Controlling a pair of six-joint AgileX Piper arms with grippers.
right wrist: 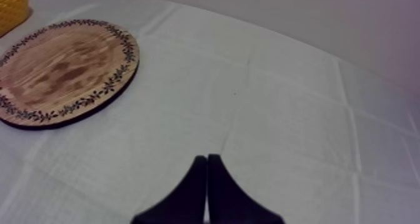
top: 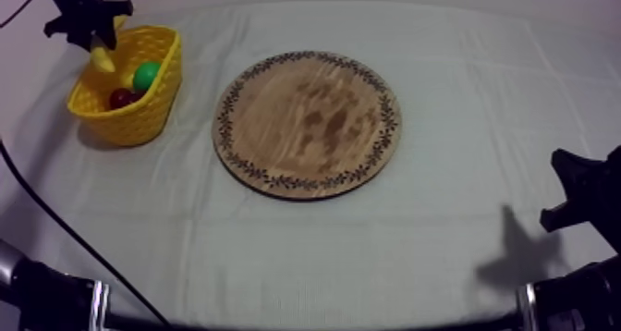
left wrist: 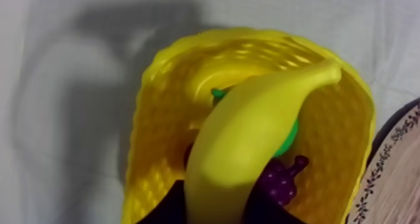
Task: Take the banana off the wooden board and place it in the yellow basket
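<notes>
Table [top: 462,261] under grey-white cloth [top: 444,85], spread flat, w/ faint fold creases running lengthwise & across. Two things directly on cloth. Round wooden board [top: 308,122] flat at approx centre: light wood w/ darker stains in grain, dark patterned rim all round. Yellow basket [top: 152,108] upright at far left, near board's left edge, not touching, strip of cloth between. Basket's shadow on cloth along its left & front. Another dark shadow on cloth at near right corner. Cloth paler toward far edge.
</notes>
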